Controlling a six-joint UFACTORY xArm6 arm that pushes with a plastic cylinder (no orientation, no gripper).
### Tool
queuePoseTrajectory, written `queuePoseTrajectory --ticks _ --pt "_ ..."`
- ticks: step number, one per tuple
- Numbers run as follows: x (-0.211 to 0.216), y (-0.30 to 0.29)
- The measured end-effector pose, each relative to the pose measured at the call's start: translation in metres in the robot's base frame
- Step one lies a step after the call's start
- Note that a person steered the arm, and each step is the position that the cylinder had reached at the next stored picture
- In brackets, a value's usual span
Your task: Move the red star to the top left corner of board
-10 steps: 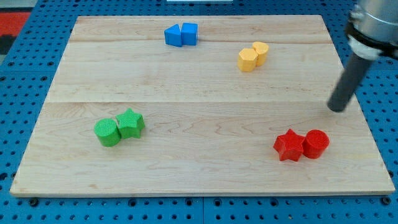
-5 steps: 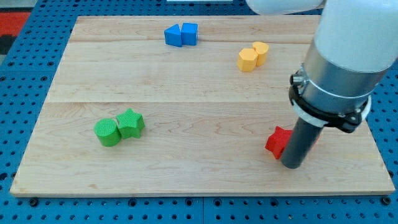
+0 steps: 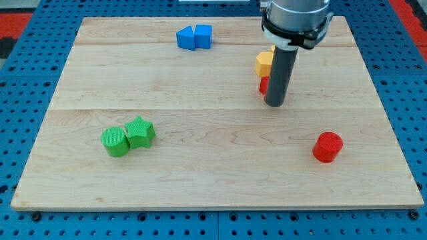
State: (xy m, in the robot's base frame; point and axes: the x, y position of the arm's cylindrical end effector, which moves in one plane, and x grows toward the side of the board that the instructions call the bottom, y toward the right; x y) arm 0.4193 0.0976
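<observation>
My tip (image 3: pixel 274 103) rests on the board right of centre, in its upper half. The red star (image 3: pixel 263 85) is mostly hidden behind the rod; only a sliver of red shows at the rod's left edge, just below the yellow blocks. It touches or nearly touches the yellow hexagon block (image 3: pixel 263 63). A second yellow block is hidden behind the rod. The red cylinder (image 3: pixel 327 147) stands alone at the lower right, well away from my tip.
A blue pair of blocks (image 3: pixel 194 37) sits near the top edge, left of my rod. A green cylinder (image 3: pixel 115 141) and a green star (image 3: pixel 140 131) sit together at the lower left. The wooden board (image 3: pixel 67 80) lies on a blue pegboard.
My tip has pushed the red star from the lower right up and left to just below the yellow blocks. The red cylinder stayed behind, shifted slightly left and up.
</observation>
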Motion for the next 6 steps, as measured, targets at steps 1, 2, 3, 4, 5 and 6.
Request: queuePoseTrajectory --ticks 1,2,3,4,5,6 --pt "-0.010 -0.002" --pt "-0.013 0.049" --pt "-0.040 0.025" --pt "-0.074 0.034" --pt "-0.097 -0.010" --pt "-0.097 -0.049"
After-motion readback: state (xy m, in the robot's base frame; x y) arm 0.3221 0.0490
